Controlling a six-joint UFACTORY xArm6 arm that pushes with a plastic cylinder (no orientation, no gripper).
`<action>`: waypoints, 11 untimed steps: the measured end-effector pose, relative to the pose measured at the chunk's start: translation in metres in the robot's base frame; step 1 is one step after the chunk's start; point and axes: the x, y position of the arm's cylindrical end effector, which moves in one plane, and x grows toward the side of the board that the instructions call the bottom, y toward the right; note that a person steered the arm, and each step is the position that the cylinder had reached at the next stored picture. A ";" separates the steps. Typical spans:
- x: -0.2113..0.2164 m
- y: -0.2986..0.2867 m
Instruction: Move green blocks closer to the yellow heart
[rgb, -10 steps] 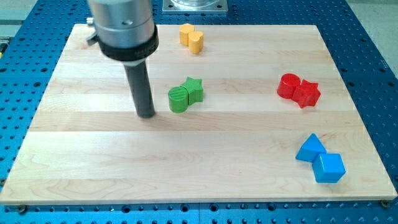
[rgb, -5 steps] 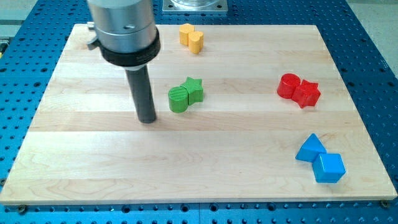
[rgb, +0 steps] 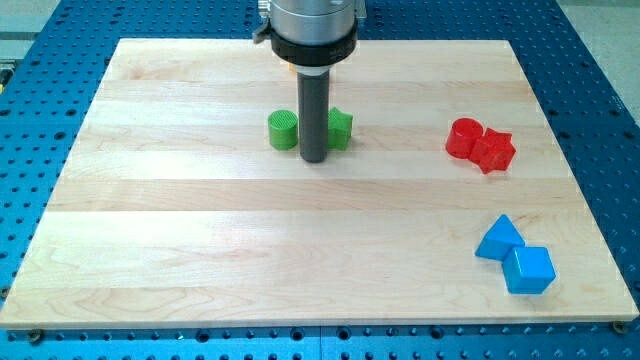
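Observation:
My tip (rgb: 314, 158) stands between two green blocks. The green cylinder (rgb: 283, 130) is just to its left. The other green block (rgb: 341, 128), likely the star, is just to its right, partly hidden by the rod. The two green blocks are apart, with the rod in the gap. The yellow heart and the other yellow block are hidden behind the arm's body at the view's top; only a sliver of orange-yellow (rgb: 289, 69) shows there.
A red cylinder (rgb: 463, 137) and a red star (rgb: 493, 151) touch each other at the view's right. A blue triangle (rgb: 498, 238) and a blue cube (rgb: 528, 269) sit at the lower right. The wooden board (rgb: 150, 250) lies on a blue perforated table.
My tip moved right and up the view, from left of the green pair to between them. The green blocks slid up the view and split apart. The arm now hides the yellow blocks.

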 end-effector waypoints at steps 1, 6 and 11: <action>-0.006 0.021; -0.115 0.076; -0.089 0.044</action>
